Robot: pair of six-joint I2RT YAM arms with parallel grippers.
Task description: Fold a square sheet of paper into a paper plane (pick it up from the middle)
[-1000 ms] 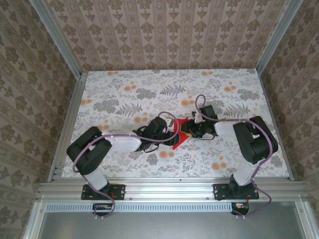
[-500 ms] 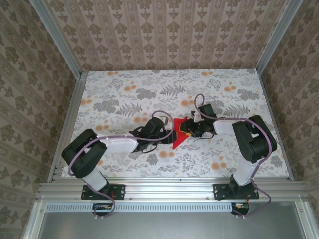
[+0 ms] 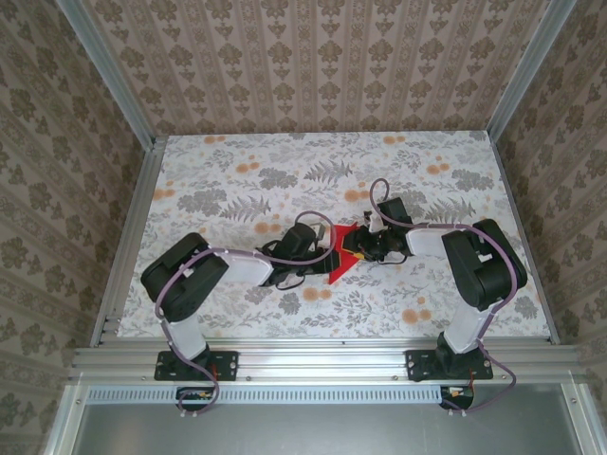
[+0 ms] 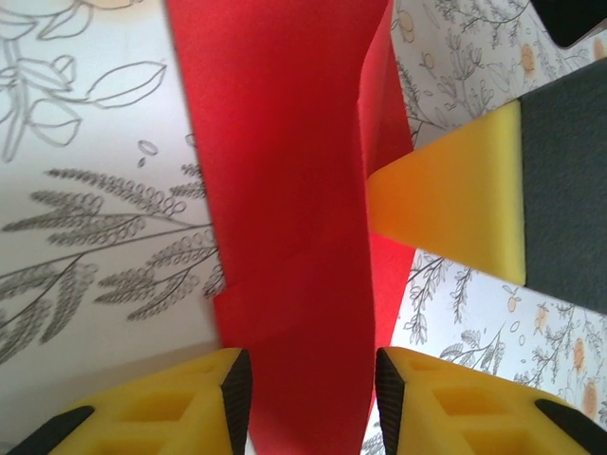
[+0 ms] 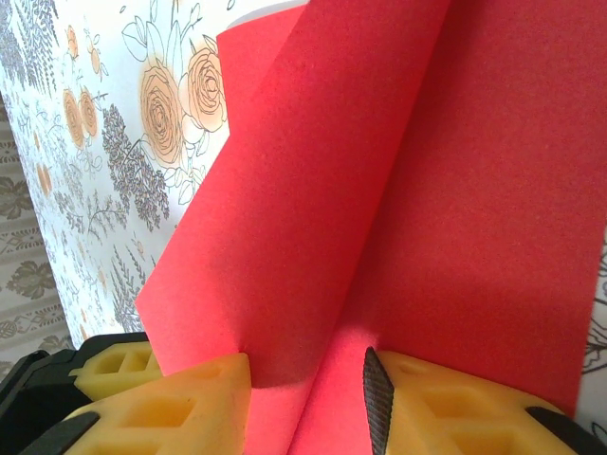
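Observation:
The square sheet of paper (image 3: pixel 339 258) is bright red, partly folded, and lies in the middle of the table between both grippers. My left gripper (image 3: pixel 325 250) reaches it from the left. In the left wrist view its jaws (image 4: pixel 311 368) stand open astride a folded red strip (image 4: pixel 285 190) that fills the gap between the pads. My right gripper (image 3: pixel 358 248) comes in from the right. Its jaws (image 5: pixel 308 374) are open too, with a raised flap of the paper (image 5: pixel 285 218) rising between them over the flat part (image 5: pixel 493 237). A yellow right fingertip (image 4: pixel 455 209) touches the paper's edge.
The flowered tabletop (image 3: pixel 237 180) spreads wide to the back and left of the paper. Patterned walls and metal posts (image 3: pixel 109 81) close in the table. The left gripper's yellow finger (image 5: pixel 114 368) sits close beside the right one.
The left arm's elbow swung left, then back right toward the paper, and its jaws widened, then narrowed round the red strip. The right gripper and the paper hardly moved.

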